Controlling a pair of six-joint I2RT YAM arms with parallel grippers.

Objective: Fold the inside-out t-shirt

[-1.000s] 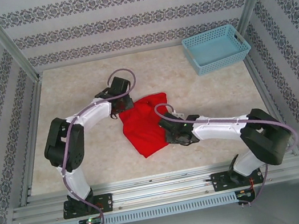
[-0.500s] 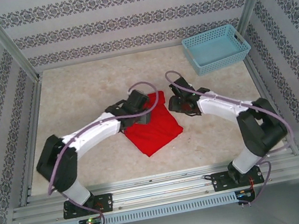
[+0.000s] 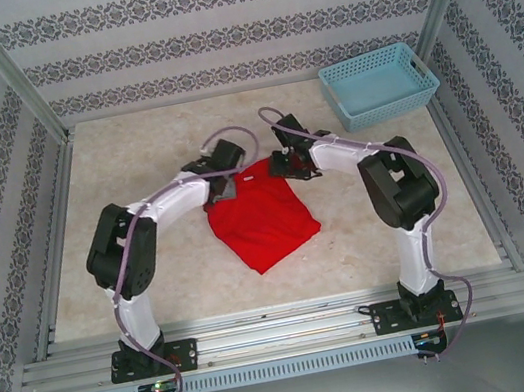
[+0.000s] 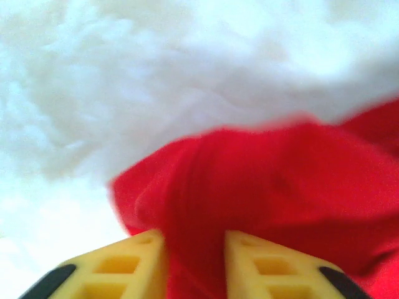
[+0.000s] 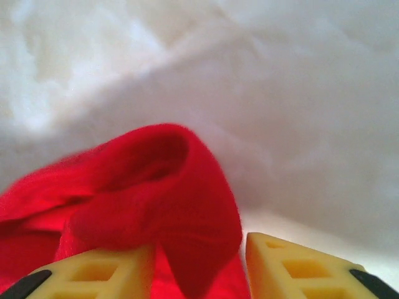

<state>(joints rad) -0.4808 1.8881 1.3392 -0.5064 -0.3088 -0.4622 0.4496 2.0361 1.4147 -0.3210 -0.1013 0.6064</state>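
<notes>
The red t-shirt lies bunched in a rough square at the middle of the table, well apart from the basket at the far right.

Step in hand, as judged: taking hold of the shirt's far edge.

- The left gripper is at the far left corner. Its jaws are narrow and cloth fills the gap between them, but they are still closing and have no grip yet.
- The right gripper is at the far right corner. A raised fold sits between its jaws with a gap on one side, so a firm grip cannot be confirmed.

The next move calls for both corners to be secured and then lifted evenly toward the near edge.
</notes>
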